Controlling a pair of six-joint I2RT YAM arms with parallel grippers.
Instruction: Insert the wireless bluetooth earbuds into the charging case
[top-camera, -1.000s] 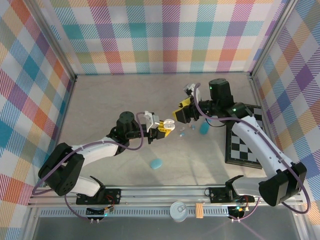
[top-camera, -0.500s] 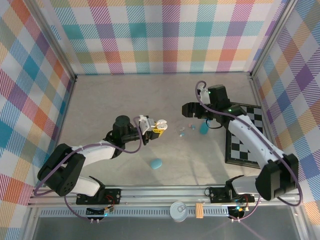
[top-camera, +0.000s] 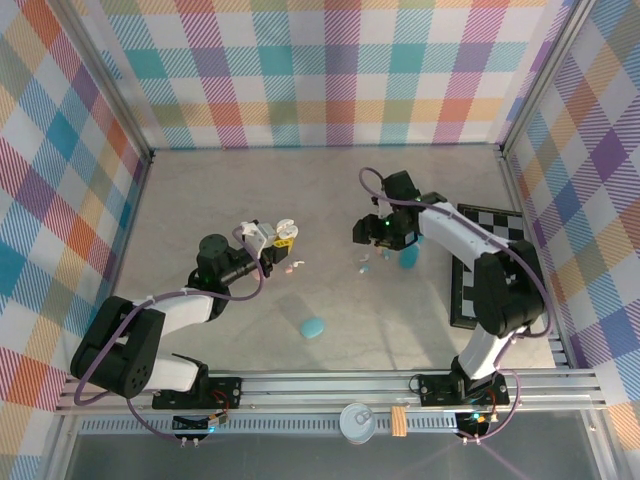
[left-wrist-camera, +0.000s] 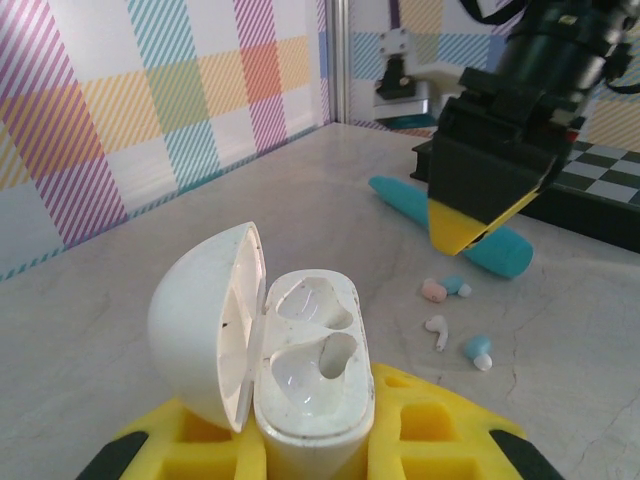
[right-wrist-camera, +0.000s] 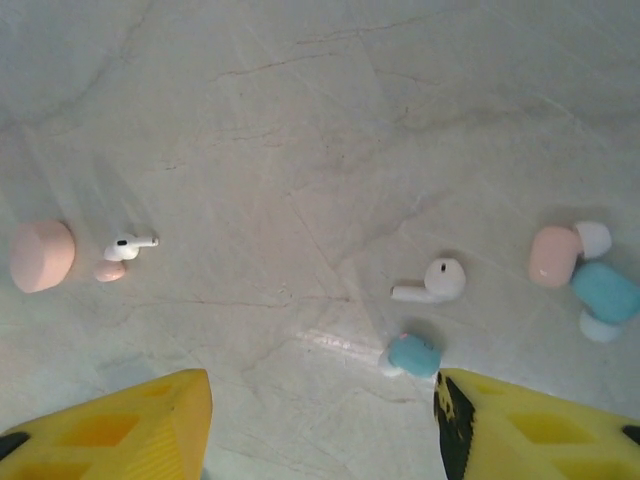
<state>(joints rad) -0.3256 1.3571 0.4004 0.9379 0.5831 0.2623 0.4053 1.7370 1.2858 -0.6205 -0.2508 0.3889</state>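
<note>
Bare pale stone counter (top-camera: 220, 190) has tons of free room back-left, plaid walls (top-camera: 330, 70) all round, checkered board (top-camera: 525, 228) along the right edge. Left claw (top-camera: 272, 236) clamped on open white plastic charging case (left-wrist-camera: 305, 370), lid up. Right claw (right-wrist-camera: 320, 420) approx half open, empty, over tiny pink, white & teal plastic earbuds (right-wrist-camera: 435, 280) lying on the counter.

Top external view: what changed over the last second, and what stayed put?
The left gripper, shut on the open white charging case, pulled back leftward, away from the right gripper. The right gripper left that meeting point and now hangs open over the loose earbuds. Nothing was picked up or released. The earbuds, teal case and checkerboard did not move.
</note>
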